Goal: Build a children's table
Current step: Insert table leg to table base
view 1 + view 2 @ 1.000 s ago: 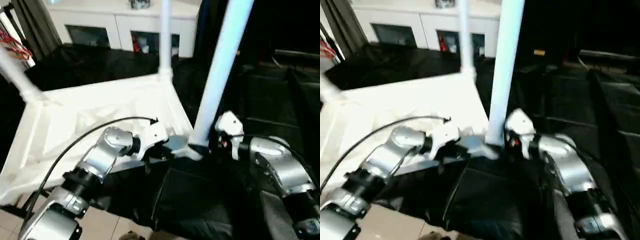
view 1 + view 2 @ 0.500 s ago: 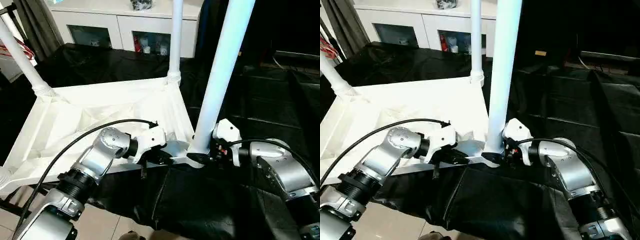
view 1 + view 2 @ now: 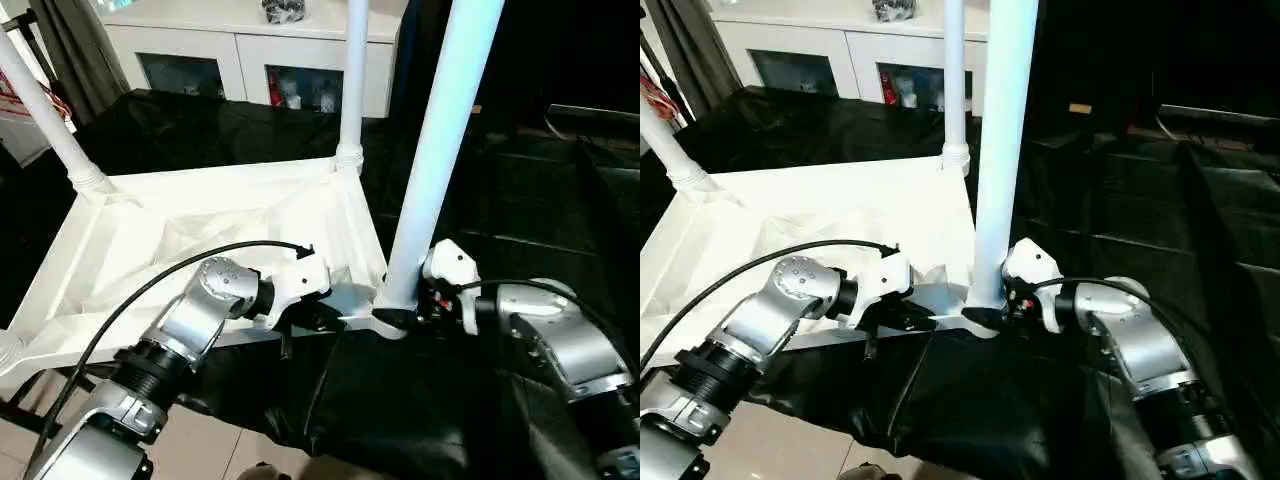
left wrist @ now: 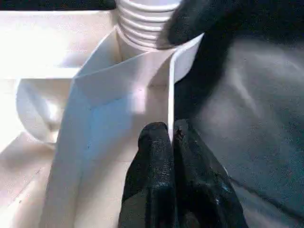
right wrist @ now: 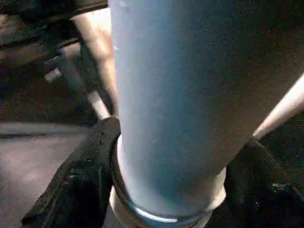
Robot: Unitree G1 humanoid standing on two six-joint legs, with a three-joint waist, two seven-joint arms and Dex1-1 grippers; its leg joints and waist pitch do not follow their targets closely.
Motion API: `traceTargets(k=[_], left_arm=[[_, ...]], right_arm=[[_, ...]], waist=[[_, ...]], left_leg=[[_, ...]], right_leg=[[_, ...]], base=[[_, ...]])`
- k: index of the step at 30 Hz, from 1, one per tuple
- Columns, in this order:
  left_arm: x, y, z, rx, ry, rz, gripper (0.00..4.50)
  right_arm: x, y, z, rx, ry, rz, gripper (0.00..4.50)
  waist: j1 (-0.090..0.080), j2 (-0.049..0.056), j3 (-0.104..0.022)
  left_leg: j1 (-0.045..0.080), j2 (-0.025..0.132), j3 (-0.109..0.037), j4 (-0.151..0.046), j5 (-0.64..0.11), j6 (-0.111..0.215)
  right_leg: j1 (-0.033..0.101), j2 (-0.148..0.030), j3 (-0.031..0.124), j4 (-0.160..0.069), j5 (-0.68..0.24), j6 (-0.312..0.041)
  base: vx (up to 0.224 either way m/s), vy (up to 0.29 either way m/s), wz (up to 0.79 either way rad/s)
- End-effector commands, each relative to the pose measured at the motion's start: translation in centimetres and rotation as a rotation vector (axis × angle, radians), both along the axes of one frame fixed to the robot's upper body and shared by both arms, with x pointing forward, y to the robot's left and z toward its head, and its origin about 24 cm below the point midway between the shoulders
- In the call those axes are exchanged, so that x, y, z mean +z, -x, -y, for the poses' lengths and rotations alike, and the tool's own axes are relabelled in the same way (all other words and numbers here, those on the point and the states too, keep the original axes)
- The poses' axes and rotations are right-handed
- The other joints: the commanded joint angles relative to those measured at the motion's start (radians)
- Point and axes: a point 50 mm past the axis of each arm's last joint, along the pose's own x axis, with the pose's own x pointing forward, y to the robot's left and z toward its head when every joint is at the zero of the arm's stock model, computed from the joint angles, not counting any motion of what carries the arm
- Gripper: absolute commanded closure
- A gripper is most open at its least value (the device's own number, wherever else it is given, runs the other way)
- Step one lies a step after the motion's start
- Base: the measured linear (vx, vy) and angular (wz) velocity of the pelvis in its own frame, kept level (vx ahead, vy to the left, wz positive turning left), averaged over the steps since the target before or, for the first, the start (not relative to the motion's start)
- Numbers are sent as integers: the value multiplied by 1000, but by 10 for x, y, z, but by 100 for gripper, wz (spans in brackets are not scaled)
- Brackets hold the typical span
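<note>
Table top: upside down on black cloth, ribbed underside up, at 10 to 12 o'clock of both grippers; near right corner socket between the two grippers.
Near leg: upright in near right corner socket, rising out of frame at 12 o'clock; base just at 9 o'clock of right gripper.
Right gripper: around base of near leg, one black finger on each side, touching the tube; holding near leg, jaws medium-wide to tube width.
Left gripper: pinched narrow on thin upright rim wall of table top, just short of corner socket; fingers pressed together with rim edge between; holding the rim.
Far leg: upright in far right socket, at 12 o'clock of left gripper, well apart.
Left far leg: tilted, seated in far left socket at 10 o'clock.
Look of table: all white, rectangular, raised rim, diagonal ribs inside, round sockets at corners.
Materials/shapes: smooth glossy plastic; legs long tubes, flared at base; ringed threads on socket collar in left wrist view; rim thin, sheet-like.
Cloth: black, creased, slightly shiny, draped over surface and front edge.
Arms: silver forearms, black cable arcing over left one.
Cabinet: white, glass doors, at 12 o'clock behind table top.
</note>
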Motion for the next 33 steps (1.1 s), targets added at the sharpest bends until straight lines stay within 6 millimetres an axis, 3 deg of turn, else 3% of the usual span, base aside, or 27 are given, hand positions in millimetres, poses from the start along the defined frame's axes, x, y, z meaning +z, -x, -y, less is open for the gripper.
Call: traceTargets(k=[1,4,7,11,14,17,20,25,29,31,33], left_arm=[[11,-17,7,139,14,72,450],[12,-22,10,197,15,82,450],[15,-34,31,332,62,93,450],[16,-34,45,325,88,99,450],[16,-34,46,316,90,99,450],[15,-34,45,303,92,98,450],[14,-33,43,287,94,94,450],[13,-28,38,213,100,97,450],[12,-18,27,93,99,84,450],[13,-15,25,58,102,84,450],[14,-9,20,-10,105,71,450]], right_arm=[[-13,-7,-5,-136,-5,-35,178],[-17,-11,-8,-193,-7,-34,178],[-28,-27,-30,-400,-32,-33,178],[-32,-33,-47,-460,-45,-22,178],[-32,-34,-50,-463,-67,-31,108],[-30,-36,-51,-464,-96,-35,100],[-26,-38,-47,-454,-74,9,62],[-15,-38,-37,-382,-90,40,62],[-4,-25,-19,-151,-33,61,62],[-3,-20,-15,-91,-15,61,62],[-1,-13,-8,2,11,57,62]], waist=[[-2,-20,-62],[-9,-18,-60],[-16,-14,-64],[-24,-16,-65],[-25,-17,-66],[-25,-16,-66],[-25,-16,-65],[-23,-16,-67],[-16,-17,-72],[-13,-16,-70],[-7,-15,-68]], left_leg=[[19,50,-19,-71,-141,45],[18,48,-20,-74,-164,24],[16,47,-20,-74,-140,24],[11,44,-22,-76,-157,27],[11,44,-21,-75,-134,48],[11,46,-21,-75,-128,63],[11,47,-21,-76,-138,62],[11,48,-21,-74,-121,72],[9,50,-19,-67,-74,120],[7,53,-18,-67,-79,130],[10,55,-19,-70,-111,115]], right_leg=[[53,-82,46,-85,-163,-229],[53,-84,46,-92,-215,-207],[50,-83,47,-88,-168,-210],[56,-86,45,-92,-167,-206],[57,-83,45,-88,-119,-213],[57,-85,45,-85,-97,-224],[57,-86,45,-87,-115,-224],[60,-85,45,-84,-81,-226],[62,-84,43,-71,34,-247],[60,-85,43,-74,24,-248],[58,-85,41,-78,-41,-244]], base=[[0,0,0],[0,0,0],[0,0,0],[0,0,0],[0,0,0],[0,0,0],[0,0,0],[0,0,0],[0,0,0],[0,0,0],[0,0,0]])
